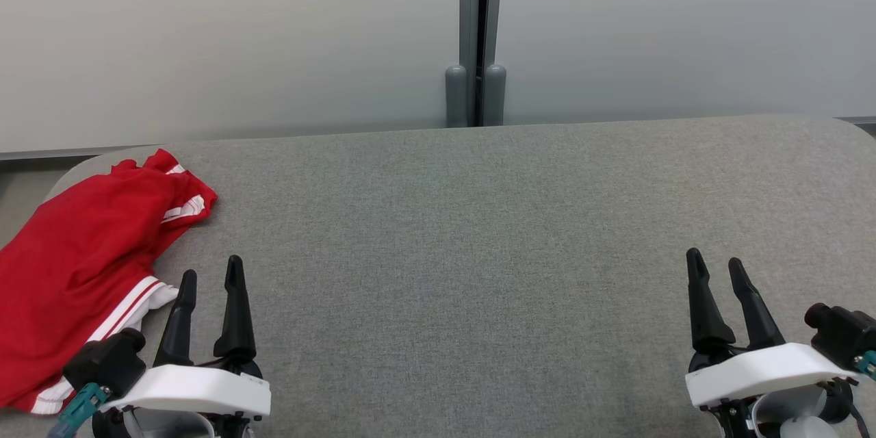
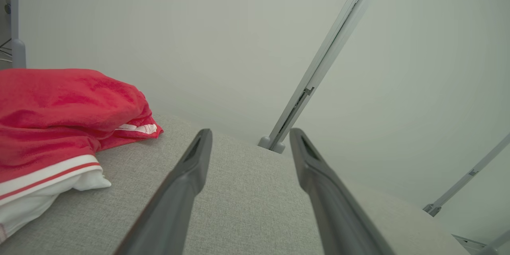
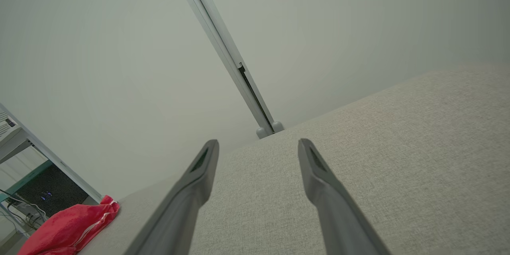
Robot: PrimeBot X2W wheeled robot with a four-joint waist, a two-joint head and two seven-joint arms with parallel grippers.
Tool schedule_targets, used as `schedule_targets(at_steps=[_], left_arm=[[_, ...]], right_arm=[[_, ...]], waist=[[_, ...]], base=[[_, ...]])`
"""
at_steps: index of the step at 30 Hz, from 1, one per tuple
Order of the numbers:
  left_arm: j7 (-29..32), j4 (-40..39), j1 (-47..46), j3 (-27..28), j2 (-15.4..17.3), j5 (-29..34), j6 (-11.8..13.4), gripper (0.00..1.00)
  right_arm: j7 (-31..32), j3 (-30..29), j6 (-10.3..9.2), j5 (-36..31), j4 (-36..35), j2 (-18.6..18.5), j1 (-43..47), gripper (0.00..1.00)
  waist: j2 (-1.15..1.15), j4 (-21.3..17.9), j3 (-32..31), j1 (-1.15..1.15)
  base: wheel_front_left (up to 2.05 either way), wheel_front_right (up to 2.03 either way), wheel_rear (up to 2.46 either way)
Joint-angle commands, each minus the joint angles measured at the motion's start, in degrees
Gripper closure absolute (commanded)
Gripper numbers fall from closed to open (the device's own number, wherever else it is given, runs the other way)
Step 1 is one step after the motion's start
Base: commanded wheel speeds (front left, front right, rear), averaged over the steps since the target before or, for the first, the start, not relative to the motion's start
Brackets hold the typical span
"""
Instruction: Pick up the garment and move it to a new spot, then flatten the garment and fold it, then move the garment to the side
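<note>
A red garment [image 1: 75, 260] with white stripes lies bunched at the left end of the grey fabric table [image 1: 479, 253]. In the left wrist view the garment [image 2: 51, 119] sits to the left, and in the right wrist view it [image 3: 67, 227] shows small at the lower left. My left gripper [image 1: 211, 270] stands open just right of the garment's striped hem, nothing between its fingers. My right gripper [image 1: 715, 260] is open over bare table at the lower right, far from the garment. Both hold nothing, as also seen for the left gripper [image 2: 250, 133] and the right gripper [image 3: 258, 143].
Pale wall panels with a grey post [image 1: 475, 34] and two rounded feet [image 1: 475, 96] stand right behind the table's far edge. The table's corners are rounded. A shelf with cables [image 3: 24, 195] stands past the table's left end.
</note>
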Motion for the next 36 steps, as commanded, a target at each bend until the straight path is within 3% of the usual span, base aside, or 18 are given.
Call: schedule_targets(at_steps=[1, 36], left_arm=[[-0.49, -0.73, 0.25, -0.12, 0.39, 1.54, 0.28, 0.0], [-4.84, -0.02, 1.24, -2.42, 0.52, 16.89, 1.09, 0.0]], right_arm=[[-0.71, 0.12, 0.1, -1.66, -0.48, -0.49, -0.96, 0.0], [-5.13, 2.01, 0.12, -16.64, 1.79, -0.74, -1.19, 0.0]], waist=[[0.0, 0.0, -0.05, 0.0], [0.0, 0.07, -0.56, 0.0]], base=[[0.0, 0.0, 0.0], [0.0, 0.0, 0.0]])
